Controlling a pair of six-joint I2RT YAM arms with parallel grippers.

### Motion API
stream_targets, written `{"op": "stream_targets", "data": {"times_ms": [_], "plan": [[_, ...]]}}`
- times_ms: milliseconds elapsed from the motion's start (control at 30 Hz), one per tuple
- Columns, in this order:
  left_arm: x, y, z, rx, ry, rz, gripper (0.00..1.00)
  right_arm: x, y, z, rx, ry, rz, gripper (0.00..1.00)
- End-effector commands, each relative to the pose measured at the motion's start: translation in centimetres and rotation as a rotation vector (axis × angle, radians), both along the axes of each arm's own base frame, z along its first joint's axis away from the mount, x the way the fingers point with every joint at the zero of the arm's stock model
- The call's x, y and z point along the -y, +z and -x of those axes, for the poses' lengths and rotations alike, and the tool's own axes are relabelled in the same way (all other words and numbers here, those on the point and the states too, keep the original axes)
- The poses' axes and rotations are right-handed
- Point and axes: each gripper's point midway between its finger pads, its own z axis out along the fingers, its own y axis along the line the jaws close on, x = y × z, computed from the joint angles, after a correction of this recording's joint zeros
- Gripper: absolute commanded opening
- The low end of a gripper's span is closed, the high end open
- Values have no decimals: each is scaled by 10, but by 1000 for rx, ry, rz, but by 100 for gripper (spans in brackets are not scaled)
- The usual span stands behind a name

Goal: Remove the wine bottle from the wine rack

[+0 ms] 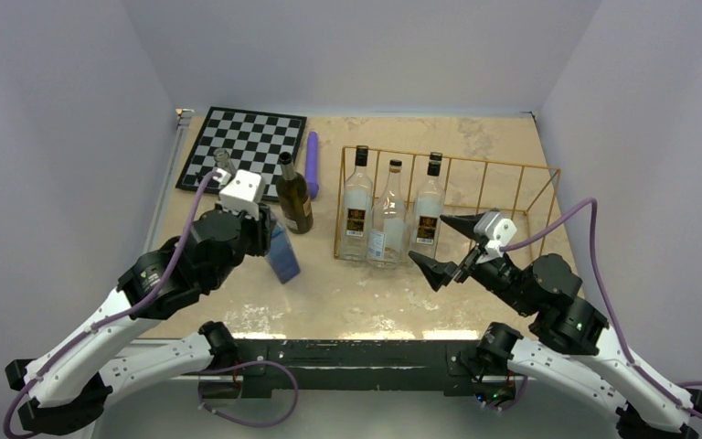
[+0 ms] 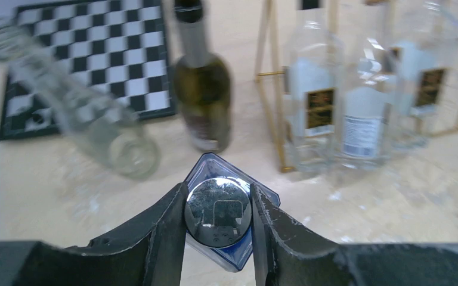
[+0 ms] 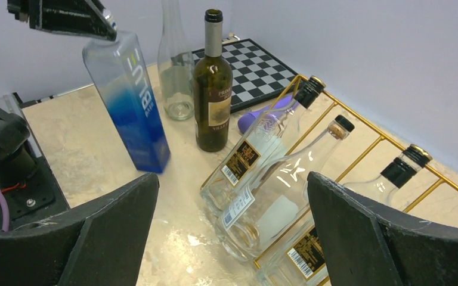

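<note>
Top view: we count one wine bottle (image 1: pixel 294 197), already off the rack (image 1: pixel 475 162). It stands upright, long axis vertical and neck up, between the chessboard (image 1: pixel 247 142) and the rack's left end, with a purple tube (image 1: pixel 312 163) just beside it. Three clear bottles (image 1: pixel 388 219) fill the rack's left half. One blue bottle (image 1: pixel 283 258) tilts under the left gripper (image 1: pixel 271 227), and bare table (image 1: pixel 356 302) runs from it to the rack. One empty glass bottle (image 1: pixel 222 163) stands at the board's near edge.

Left wrist: the fingers pinch the blue bottle's silver cap.

Right wrist: the right gripper (image 3: pixel 232 179) is spread wide around nothing, by the rack's front. The three clear bottles lean, necks on the far wires. The wine bottle stands apart from them.
</note>
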Motion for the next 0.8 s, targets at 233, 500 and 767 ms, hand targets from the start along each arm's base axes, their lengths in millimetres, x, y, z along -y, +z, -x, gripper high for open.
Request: {"op": "stream_targets", "data": {"times_ms": [233, 500, 767], "plan": [[-156, 44, -3, 177, 744, 42, 0, 14, 16, 1, 58, -42, -49, 99], [-189, 74, -23, 278, 937, 20, 0, 10, 17, 5, 49, -11, -57, 99], [-214, 85, -70, 249, 972, 84, 0, 13, 18, 12, 41, 7, -84, 99]]}}
